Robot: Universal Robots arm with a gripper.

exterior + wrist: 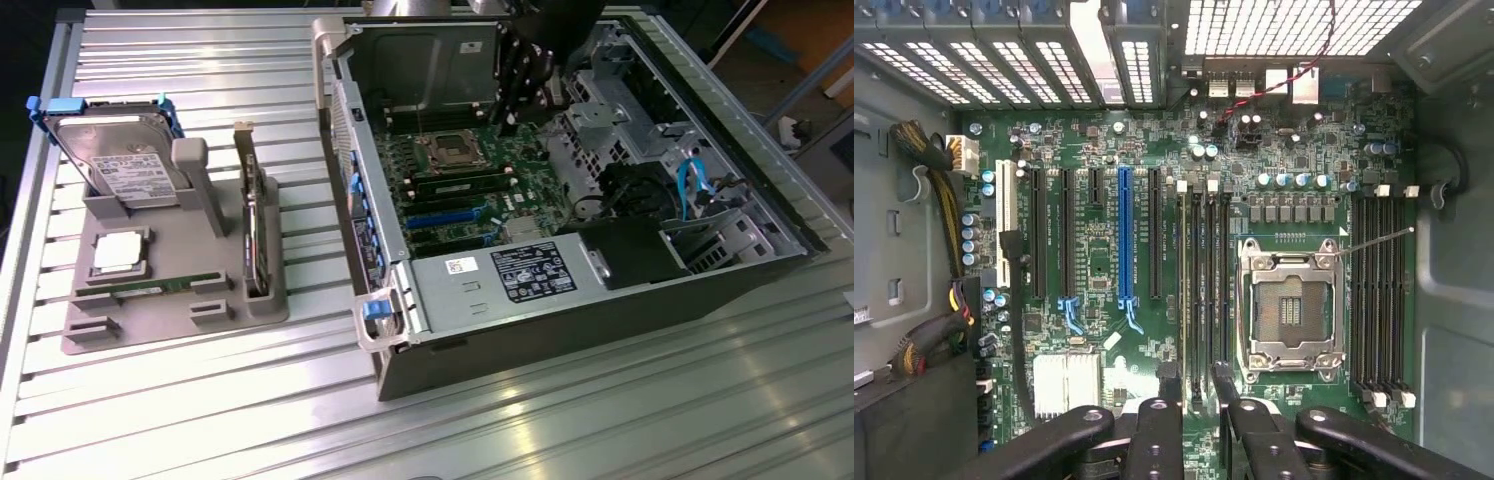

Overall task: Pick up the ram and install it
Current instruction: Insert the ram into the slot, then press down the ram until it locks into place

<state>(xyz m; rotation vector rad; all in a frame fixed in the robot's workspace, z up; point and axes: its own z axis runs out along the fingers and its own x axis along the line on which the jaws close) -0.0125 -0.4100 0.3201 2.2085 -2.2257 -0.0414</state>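
A ribbed, silvery metal table [574,420] of long parallel slats carries two things, set just beside each other. A grey holder tray [134,328] sits flat toward the exterior view's left. An open dark computer case [561,335] lies on its side toward the exterior view's right, reaching the far edge.

We see one ram [160,285], a long, thin green stick with dark chips, held on its long edge in the rear of the two pairs of slots on a grey holder [134,335] on the worktop, well apart from the claw [525,95] and towards the exterior view's left of it. What we take for a second ram [1182,300] stands on edge in a motherboard slot, one end close beside the claw's fingertips [1167,378].
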